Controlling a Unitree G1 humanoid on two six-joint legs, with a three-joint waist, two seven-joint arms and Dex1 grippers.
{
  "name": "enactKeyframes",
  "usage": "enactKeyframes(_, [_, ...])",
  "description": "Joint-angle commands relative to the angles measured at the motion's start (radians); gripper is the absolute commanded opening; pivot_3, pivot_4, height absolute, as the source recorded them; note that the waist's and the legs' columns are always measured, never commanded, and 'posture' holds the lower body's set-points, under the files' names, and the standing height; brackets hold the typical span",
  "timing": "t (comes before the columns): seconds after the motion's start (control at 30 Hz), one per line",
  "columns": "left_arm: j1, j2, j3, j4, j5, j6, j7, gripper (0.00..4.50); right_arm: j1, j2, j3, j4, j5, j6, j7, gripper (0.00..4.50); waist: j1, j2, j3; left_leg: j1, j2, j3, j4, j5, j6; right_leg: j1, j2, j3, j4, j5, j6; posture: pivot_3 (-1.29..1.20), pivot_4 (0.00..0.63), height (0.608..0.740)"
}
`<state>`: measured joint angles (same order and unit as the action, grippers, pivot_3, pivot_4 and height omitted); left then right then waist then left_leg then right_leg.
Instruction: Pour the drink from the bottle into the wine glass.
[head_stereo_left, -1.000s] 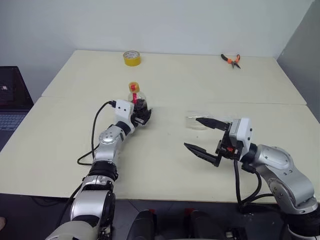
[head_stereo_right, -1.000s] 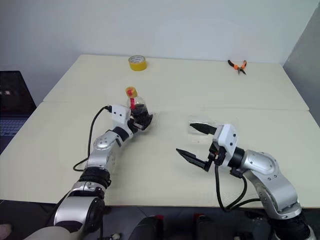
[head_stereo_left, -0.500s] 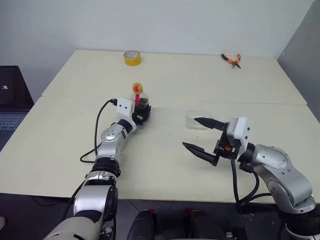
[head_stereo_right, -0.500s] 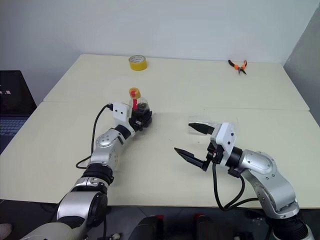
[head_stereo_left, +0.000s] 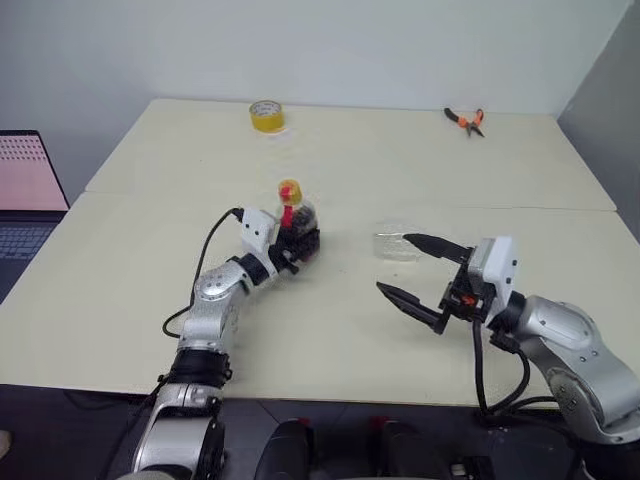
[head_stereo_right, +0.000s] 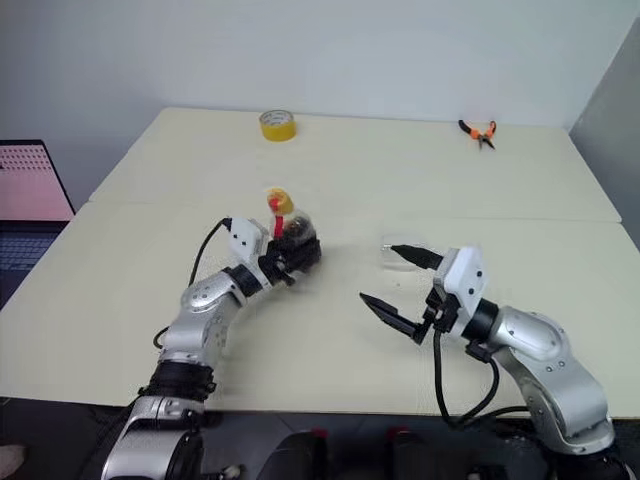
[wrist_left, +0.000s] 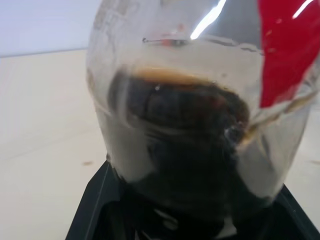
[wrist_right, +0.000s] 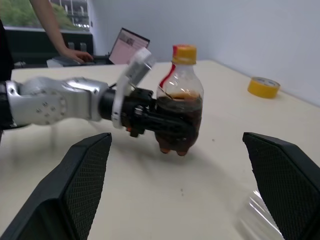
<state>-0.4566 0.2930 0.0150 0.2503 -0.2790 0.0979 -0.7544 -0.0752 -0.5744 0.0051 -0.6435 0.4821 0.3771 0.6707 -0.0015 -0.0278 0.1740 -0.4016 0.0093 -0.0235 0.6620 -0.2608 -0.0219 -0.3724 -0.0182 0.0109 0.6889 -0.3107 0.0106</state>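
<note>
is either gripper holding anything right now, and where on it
The left gripper holds the bottle around its lower belly, lifted off the table. The right gripper is open and holds nothing.

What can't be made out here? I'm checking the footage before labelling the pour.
- Wine glass: eye views give just a faint clear smear by the right gripper; bowl, stem, upright or lying, unclear.
- Bottle base: covered by the left gripper.
- Bottle cap: cut off by the left wrist view's edge.
- Pliers: too small.
</note>
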Motion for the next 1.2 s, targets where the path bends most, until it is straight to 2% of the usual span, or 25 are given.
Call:
enactKeyframes(0.03, [0.049,0.027,-0.098,-0.246,-0.082,0.134,-0.114,1.84,0.098,-0.032,-0.052,-0.076,-0.021,-0.062,0.024,4.50,0.001,0.000,0.000,0.000,0.000,0.000,0.000,0.000,0.000,0.000,0.000,0.000,0.000,0.000,0.000,0.00,0.150,0.740])
enactKeyframes(0.2, [0.077,0.069,-0.199,-0.360,-0.103,0.227,-0.217,1.83,0.162,-0.049,-0.094,-0.130,0.079,-0.022,0.038,4.50,-0.002,0.000,0.000,0.001,0.000,0.000,0.000,0.000,0.000,0.001,0.000,0.001,0.000,0.000,0.000,0.00,0.150,0.740])
enactKeyframes(0.53, [0.042,0.061,-0.303,-0.297,-0.019,0.152,-0.286,1.83,0.028,0.007,-0.043,-0.213,0.134,0.178,-0.176,4.50,-0.003,0.001,0.000,0.001,0.001,0.000,0.000,0.000,0.000,0.000,0.003,0.002,0.001,0.000,0.000,0.00,0.150,0.740])
enactKeyframes(0.9, [0.026,0.048,-0.316,-0.250,0.007,0.118,-0.307,1.82,-0.055,0.039,-0.020,-0.232,0.227,0.297,-0.253,4.50,-0.003,0.001,0.000,0.001,0.001,0.001,-0.001,0.000,0.001,0.000,0.003,0.002,0.000,0.000,0.000,0.00,0.150,0.740])
enactKeyframes(1.2, [0.034,0.045,-0.325,-0.241,0.030,0.098,-0.305,1.82,-0.091,-0.031,-0.023,-0.229,0.229,0.338,-0.227,4.50,-0.003,0.001,0.000,0.000,0.001,0.001,-0.001,0.000,0.001,0.000,0.003,0.002,0.000,0.000,0.000,0.00,0.150,0.740])
